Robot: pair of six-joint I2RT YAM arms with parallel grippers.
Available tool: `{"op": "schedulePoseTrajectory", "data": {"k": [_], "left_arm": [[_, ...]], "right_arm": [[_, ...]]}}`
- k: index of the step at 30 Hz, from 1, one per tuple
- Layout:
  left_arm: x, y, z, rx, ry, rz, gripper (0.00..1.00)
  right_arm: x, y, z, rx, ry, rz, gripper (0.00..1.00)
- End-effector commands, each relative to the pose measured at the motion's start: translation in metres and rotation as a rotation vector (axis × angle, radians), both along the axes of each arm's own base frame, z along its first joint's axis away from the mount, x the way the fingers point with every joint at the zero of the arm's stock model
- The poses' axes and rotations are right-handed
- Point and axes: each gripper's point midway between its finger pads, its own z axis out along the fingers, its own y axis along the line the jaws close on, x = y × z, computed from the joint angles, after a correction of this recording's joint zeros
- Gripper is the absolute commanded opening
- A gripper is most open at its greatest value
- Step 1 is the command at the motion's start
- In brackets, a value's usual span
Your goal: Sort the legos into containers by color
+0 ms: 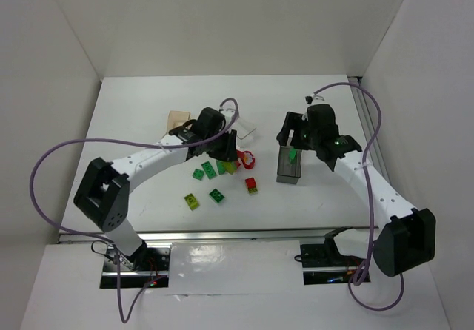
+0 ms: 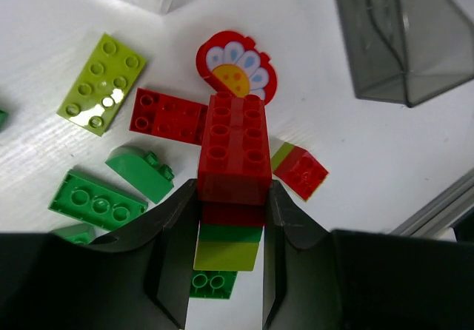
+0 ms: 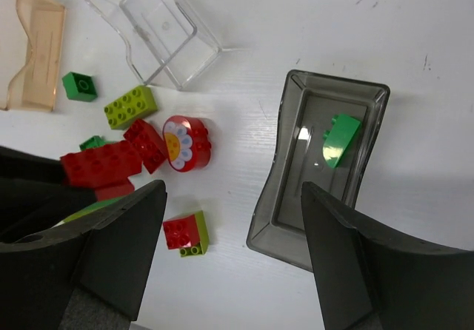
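white table (image 1: 141, 115) with a few small dark marks, boxed in by plain white walls (image 1: 222, 19) at the back and both sides; purple cables (image 1: 44, 167) looping off each arm. far left in the top view, tan tub (image 1: 178, 118) at 10 o'clock from the left gripper (image 2: 231, 197), near but apart. fingers of that gripper clamped on the sides of a red brick (image 2: 233, 149), studs up, with green and yellow-green pieces showing beneath it between the jaws. clear tub (image 1: 244, 131) close by at 1 o'clock of the same gripper. in the left wrist view, round red flower piece (image 2: 235, 65) at 12 o'clock of the held brick; flat red plate (image 2: 169, 115) at 10 o'clock, right against it; yellow-green plate (image 2: 102, 84) further out at 10; red-and-yellow-green wedge (image 2: 300, 171) at 3 o'clock. further right, dark grey tub (image 3: 270, 197) directly beneath the right gripper (image 3: 233, 230), jaws spread wide and holding nothing; one green brick (image 3: 341, 139) inside that tub, at about 5 o'clock from the gap between the fingers. counted: three tubs; one brick in a tub; one brick in a grip; seven loose pieces plain in the top view, namely four green, one yellow-green and two red, with the flat red plate hidden there under the left wrist.
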Motion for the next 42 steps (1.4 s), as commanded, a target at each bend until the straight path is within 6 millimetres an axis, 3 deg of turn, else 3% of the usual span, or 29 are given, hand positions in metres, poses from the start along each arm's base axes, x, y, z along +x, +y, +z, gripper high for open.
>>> {"op": "schedulePoseTrajectory", "data": {"k": [1, 7, 11, 12, 13, 20, 22, 24, 27, 29, 32, 34, 35, 39, 42], "left_arm": [[0.006, -0.005, -0.018, -0.013, 0.056, 0.064, 0.0], [0.004, -0.009, -0.037, -0.008, 0.099, 0.057, 0.03], [0.002, -0.008, -0.039, 0.009, 0.121, 0.057, 0.4], [0.002, -0.008, -0.039, 0.009, 0.121, 0.057, 0.55], [0.003, -0.007, -0.039, 0.014, 0.117, 0.064, 0.6], [0.004, -0.005, -0.04, 0.02, 0.112, 0.07, 0.66], [0.002, 0.0, -0.031, 0.026, 0.101, 0.081, 0.68], [0.003, 0.006, -0.024, 0.042, 0.08, 0.104, 0.69], [0.008, 0.024, 0.002, 0.027, 0.033, 0.152, 0.69], [0.017, 0.047, 0.023, 0.01, 0.0, 0.236, 0.69], [0.025, 0.091, 0.036, -0.006, 0.023, 0.396, 0.68], [0.025, 0.117, 0.048, -0.042, 0.021, 0.505, 0.68], [0.029, 0.134, 0.052, -0.068, 0.023, 0.553, 0.72], [0.022, 0.159, 0.073, -0.123, -0.021, 0.623, 0.8], [0.019, 0.164, 0.068, -0.112, -0.017, 0.628, 0.8]], "right_arm": [[-0.005, 0.004, -0.009, -0.003, 0.018, 0.027, 0.8], [-0.008, 0.001, -0.015, -0.014, 0.034, 0.02, 0.81], [-0.01, 0.004, -0.022, -0.02, 0.052, 0.029, 0.81], [-0.011, 0.007, -0.022, -0.02, 0.051, 0.038, 0.81], [-0.012, 0.007, -0.022, -0.02, 0.051, 0.038, 0.81], [-0.015, 0.016, -0.025, -0.031, 0.057, 0.062, 0.81], [-0.014, 0.02, -0.021, -0.052, 0.049, 0.071, 0.81], [-0.02, 0.031, -0.032, -0.083, 0.086, 0.102, 0.81], [-0.028, 0.053, -0.042, -0.125, 0.101, 0.165, 0.83], [-0.033, 0.069, -0.05, -0.154, 0.114, 0.215, 0.84], [-0.037, 0.086, -0.056, -0.16, 0.133, 0.236, 0.87], [-0.041, 0.11, -0.062, -0.124, 0.135, 0.246, 0.9], [-0.042, 0.117, -0.063, -0.106, 0.138, 0.244, 0.91], [-0.042, 0.147, -0.082, -0.024, 0.183, 0.196, 0.93], [-0.041, 0.157, -0.096, -0.03, 0.211, 0.168, 0.94]]}}
